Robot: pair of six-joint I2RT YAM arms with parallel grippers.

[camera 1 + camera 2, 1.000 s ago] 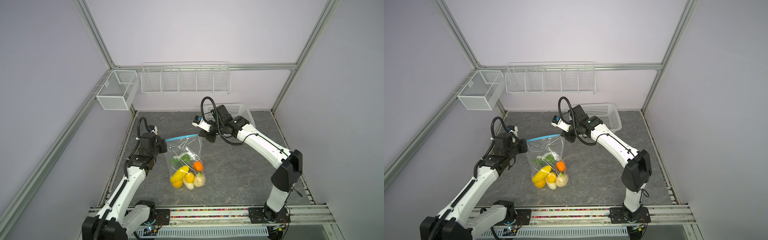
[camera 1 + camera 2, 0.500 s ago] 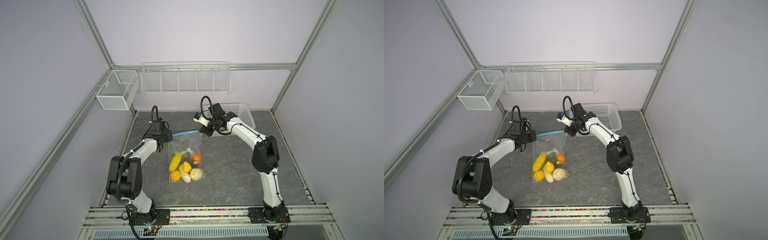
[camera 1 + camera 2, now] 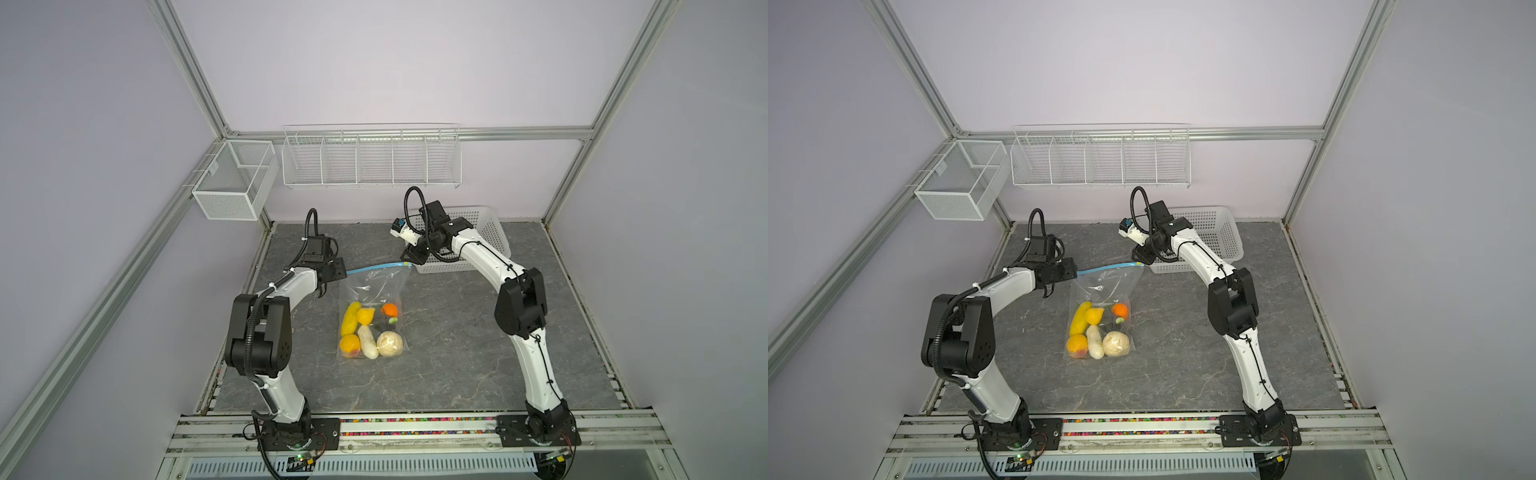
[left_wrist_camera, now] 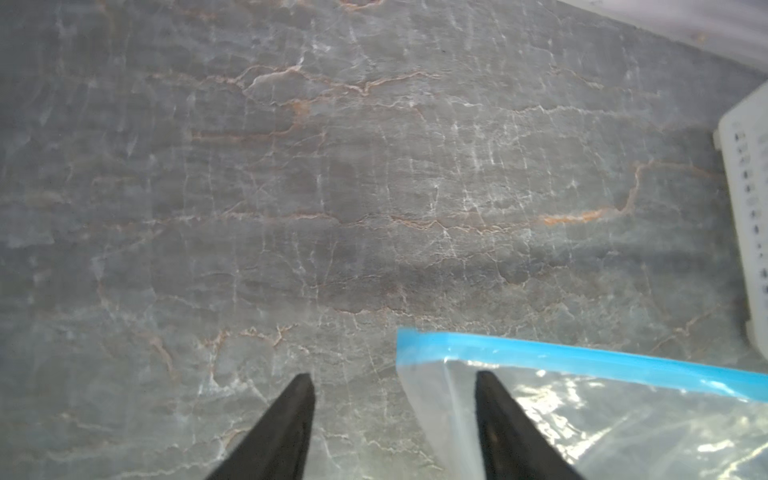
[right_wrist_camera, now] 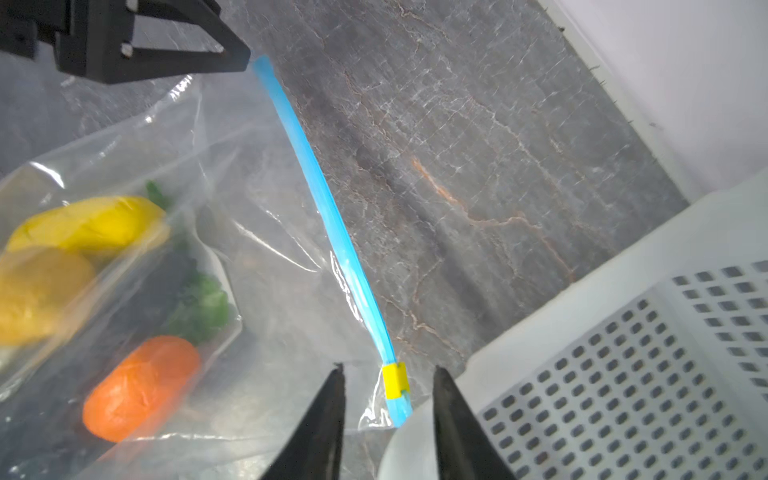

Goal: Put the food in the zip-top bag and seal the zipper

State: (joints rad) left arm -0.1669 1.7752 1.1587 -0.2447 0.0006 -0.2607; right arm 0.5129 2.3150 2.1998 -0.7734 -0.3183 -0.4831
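Standing released at left, the left gripper [image 4: 393, 376] sits over the zip-top bag's [image 3: 372, 286] corner; food [image 3: 365, 332] lies inside, mid-frame; right of it the right gripper [image 5: 389, 368], also released, brackets the zipper's [image 3: 378, 267] yellow slider [image 5: 395, 381], presumably because sealing looks finished.

I see the clear bag [image 3: 376, 286] lying flat, food [image 3: 368, 338] inside; blue zipper [image 3: 376, 268] straight, yellow slider [image 5: 395, 380] at end.

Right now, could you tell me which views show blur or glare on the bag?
Right wrist: the food is smeared, the zipper crisp. Left wrist: white glare on the bag. Both top views: sharp, small glints on the bag.
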